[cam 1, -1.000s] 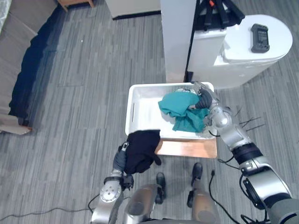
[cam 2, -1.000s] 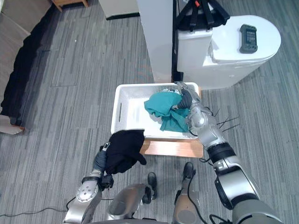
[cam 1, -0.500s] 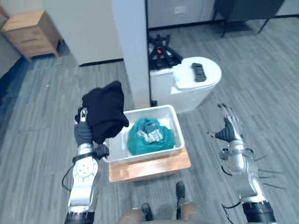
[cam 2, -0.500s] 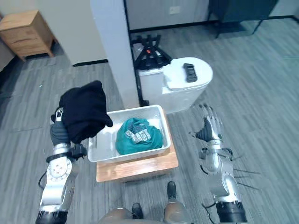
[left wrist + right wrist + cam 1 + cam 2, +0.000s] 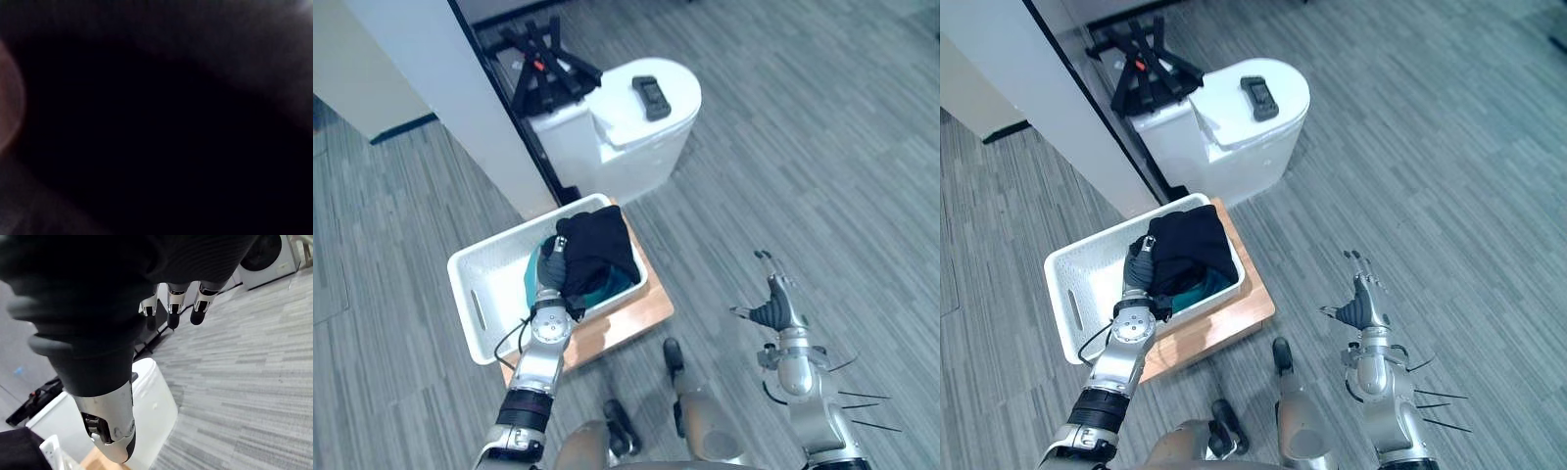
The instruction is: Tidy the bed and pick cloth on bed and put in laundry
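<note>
A white laundry basket [image 5: 480, 279] stands on a wooden board [image 5: 641, 311] on the grey floor. Inside it lies a teal cloth [image 5: 532, 282]. A black cloth [image 5: 597, 250] sits bunched on top of the teal one, at the basket's right end. My left hand [image 5: 551, 266] reaches into the basket and is pressed against the black cloth, which drapes over it. That cloth also blacks out the left wrist view. My right hand [image 5: 1361, 308] hovers over bare floor to the right of the basket, open with fingers [image 5: 168, 313] straight and nothing in it.
Behind the basket stands a white rounded unit [image 5: 626, 127] with a black device [image 5: 652, 96] on top. A white pillar [image 5: 431, 78] and a black folded stand [image 5: 543, 64] are just beyond. Open floor stretches to the right.
The camera has shifted. My left hand has moved across from beside the basket, bringing the black cloth onto the teal cloth inside. The right hand has moved out of the basket and opened wider.
</note>
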Controlling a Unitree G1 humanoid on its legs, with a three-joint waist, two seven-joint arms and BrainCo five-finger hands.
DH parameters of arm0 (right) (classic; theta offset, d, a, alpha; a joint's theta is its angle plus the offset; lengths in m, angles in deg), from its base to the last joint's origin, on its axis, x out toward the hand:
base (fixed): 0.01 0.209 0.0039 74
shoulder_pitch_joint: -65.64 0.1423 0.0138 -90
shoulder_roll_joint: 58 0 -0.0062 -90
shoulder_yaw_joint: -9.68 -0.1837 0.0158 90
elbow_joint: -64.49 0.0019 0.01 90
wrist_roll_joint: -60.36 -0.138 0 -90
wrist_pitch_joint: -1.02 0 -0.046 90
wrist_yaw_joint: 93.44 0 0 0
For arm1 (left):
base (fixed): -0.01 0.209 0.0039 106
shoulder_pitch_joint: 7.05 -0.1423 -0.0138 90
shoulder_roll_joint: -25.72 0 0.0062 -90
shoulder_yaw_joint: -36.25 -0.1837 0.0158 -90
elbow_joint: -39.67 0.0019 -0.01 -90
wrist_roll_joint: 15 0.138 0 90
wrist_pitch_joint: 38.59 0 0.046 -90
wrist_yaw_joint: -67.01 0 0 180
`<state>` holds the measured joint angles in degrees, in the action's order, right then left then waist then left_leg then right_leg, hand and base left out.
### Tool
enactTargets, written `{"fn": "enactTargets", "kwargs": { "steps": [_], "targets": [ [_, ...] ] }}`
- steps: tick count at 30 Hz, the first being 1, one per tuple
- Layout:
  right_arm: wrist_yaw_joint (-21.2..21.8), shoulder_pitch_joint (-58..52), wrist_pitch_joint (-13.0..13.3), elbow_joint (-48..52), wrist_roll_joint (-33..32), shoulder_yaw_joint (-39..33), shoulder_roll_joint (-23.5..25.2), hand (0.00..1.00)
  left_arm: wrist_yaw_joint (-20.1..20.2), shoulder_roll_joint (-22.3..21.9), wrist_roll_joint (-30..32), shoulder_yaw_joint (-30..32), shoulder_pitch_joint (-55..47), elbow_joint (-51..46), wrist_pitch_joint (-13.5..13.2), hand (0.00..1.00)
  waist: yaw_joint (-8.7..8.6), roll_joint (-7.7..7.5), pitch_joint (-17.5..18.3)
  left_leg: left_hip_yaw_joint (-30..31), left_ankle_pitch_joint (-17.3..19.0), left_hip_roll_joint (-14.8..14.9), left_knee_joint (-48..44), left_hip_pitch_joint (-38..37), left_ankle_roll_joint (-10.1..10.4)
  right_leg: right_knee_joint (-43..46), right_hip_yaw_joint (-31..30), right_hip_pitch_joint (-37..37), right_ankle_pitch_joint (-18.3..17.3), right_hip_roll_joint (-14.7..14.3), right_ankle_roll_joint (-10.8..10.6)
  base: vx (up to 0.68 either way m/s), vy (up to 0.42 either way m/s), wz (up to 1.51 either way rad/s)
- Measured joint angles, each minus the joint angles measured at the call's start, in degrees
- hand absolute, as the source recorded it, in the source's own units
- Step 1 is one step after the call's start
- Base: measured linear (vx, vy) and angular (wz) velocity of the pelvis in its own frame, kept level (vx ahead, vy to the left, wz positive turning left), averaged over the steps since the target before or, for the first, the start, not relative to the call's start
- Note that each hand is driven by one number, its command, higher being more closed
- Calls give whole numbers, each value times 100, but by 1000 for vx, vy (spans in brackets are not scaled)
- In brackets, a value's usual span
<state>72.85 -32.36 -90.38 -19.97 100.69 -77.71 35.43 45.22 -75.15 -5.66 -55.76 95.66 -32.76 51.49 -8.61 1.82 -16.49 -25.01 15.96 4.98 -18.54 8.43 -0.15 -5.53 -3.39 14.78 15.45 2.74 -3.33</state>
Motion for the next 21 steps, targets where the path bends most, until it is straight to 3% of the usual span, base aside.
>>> {"fn": "enactTargets", "kwargs": {
  "steps": [5, 11, 13, 15, 18, 21],
  "targets": [
    [-41, -55, -9, -682, -63, 28, 146, 0, -165, 2, 159, 67, -39, 334, 193, 0, 17, -1, -90, 65, 3, 2, -51, 83, -6, -3, 12, 34, 10, 8, 5, -33, 8, 6],
    [-112, -395, -19, -1311, -318, -316, 263, 0, -407, -31, 151, 572, -289, 235, 178, 0, 8, 13, -90, 136, 6, 23, 73, -263, -4, -12, 31, -338, -6, -24, 9, -4, 15, 5],
    [-110, -562, -39, -1630, -385, -528, 273, 0, -476, -3, 110, 909, -536, 161, 166, 0, 15, 21, -85, 166, -2, 9, 177, -501, 10, -12, 83, -563, -168, -22, 44, 20, 2, 10],
    [-103, -654, -101, -1899, -424, -665, 279, 0, -483, 60, 17, 1138, -707, 137, 158, 0, 15, 94, -25, 256, -34, 10, 261, -606, 53, -12, 186, -675, -211, -27, 72, 28, -14, 22],
    [-36, -752, -153, -2298, -437, -841, 302, 0, -468, 135, -141, 1417, -1070, 34, 80, 0, 98, 214, 142, 372, -91, 13, 448, -814, 138, -12, 365, -860, -247, -39, 87, 40, -10, 22],
    [100, -796, -171, -2761, -547, -942, 376, 0, -327, 174, -398, 1505, -1551, -9, 52, 0, 276, 222, 452, 471, -158, 7, 671, -1070, 212, -12, 512, -1076, -358, -49, 90, 44, -1, 20]
  ]
}}
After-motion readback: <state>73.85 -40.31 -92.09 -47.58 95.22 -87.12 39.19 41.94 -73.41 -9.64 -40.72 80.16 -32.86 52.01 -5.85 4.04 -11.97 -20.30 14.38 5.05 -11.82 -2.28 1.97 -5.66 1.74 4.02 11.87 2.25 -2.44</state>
